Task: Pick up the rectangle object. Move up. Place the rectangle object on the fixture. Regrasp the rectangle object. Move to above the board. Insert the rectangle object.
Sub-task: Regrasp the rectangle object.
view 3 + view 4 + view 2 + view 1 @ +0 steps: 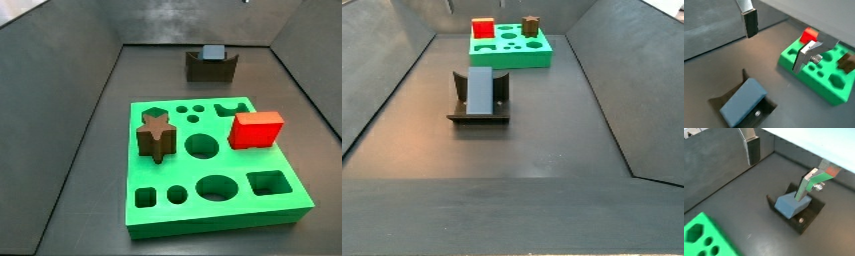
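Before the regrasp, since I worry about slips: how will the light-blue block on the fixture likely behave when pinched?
The light-blue block looks rigid with plain smooth faces, so probably firm but a little slippery. It leans in the fixture, so it might shift if nudged. Flat sides: unlikely to roll. The pincer hangs open above it in both wrist views.

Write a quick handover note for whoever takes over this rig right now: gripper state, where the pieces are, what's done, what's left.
Gripper: open, empty, raised above the floor; it shows clearly only in the wrist views.
Rectangle object: resting on the fixture, released.
Board: on the floor apart from the fixture, with a red cube and a brown star piece in it.
Done: pick, lift, place on the fixture.
Left: regrasp the rectangle object, move above the board, insert.
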